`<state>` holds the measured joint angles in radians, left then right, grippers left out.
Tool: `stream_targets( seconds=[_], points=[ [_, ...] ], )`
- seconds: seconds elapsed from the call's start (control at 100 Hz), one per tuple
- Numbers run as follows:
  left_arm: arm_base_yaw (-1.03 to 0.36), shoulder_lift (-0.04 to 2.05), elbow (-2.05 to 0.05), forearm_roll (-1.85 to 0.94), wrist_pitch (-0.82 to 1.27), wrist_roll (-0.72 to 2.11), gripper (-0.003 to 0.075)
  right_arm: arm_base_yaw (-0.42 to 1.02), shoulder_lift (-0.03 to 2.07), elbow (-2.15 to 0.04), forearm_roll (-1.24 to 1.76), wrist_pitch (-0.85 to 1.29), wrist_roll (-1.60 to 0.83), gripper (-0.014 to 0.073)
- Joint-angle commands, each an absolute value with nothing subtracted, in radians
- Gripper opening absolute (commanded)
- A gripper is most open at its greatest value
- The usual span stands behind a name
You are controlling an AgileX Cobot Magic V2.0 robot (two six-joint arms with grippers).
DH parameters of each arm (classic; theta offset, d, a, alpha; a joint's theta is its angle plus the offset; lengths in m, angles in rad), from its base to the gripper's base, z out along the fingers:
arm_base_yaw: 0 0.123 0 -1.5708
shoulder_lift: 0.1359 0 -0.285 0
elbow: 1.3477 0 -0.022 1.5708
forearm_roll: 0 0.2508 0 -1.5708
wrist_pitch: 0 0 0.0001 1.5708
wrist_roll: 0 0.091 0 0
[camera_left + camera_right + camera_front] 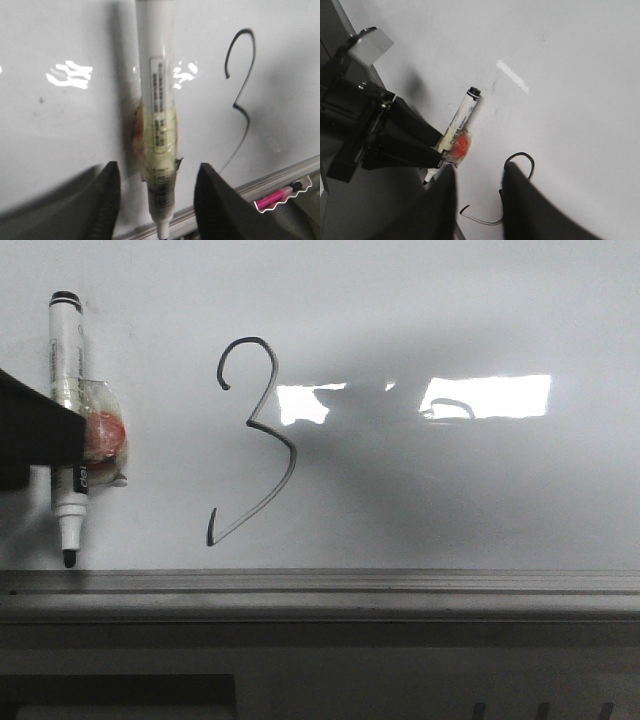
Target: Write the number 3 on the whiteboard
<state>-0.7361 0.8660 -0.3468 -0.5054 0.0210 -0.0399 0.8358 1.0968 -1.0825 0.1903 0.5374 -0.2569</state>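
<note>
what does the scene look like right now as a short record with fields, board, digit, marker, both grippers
board: whiteboard, glossy, bright light reflection, grey rail along its lower edge
digit: number 3 drawn in thin dark line, complete, with a long slanted tail
marker: white marker, uncapped, tip down near the rail, taped with an orange-red patch at mid-barrel
left gripper: open, fingers either side of the marker, not closed on it
right gripper: open, holding nothing, over the digit
extra: pink pen lying past the rail, left wrist view only
</note>
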Motion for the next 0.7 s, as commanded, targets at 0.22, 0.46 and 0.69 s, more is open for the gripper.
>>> stream_targets(
  seconds=[0.22, 0.46, 0.69],
  points=[
    [-0.714, 0.564, -0.369, -0.228, 0.000, -0.036, -0.0020, 0.827, 0.939, -0.992, 0.187, 0.380, -0.263, -0.0062],
    [-0.714, 0.381, -0.314, -0.075, -0.011, -0.018, -0.0020, 0.827, 0.705, -0.658, 0.175, 0.031, -0.263, -0.0062],
    [-0.714, 0.258, -0.233, 0.118, -0.011, -0.017, -0.0020, 0.827, 0.502, -0.382, 0.137, -0.069, -0.263, -0.0064]
  ],
)
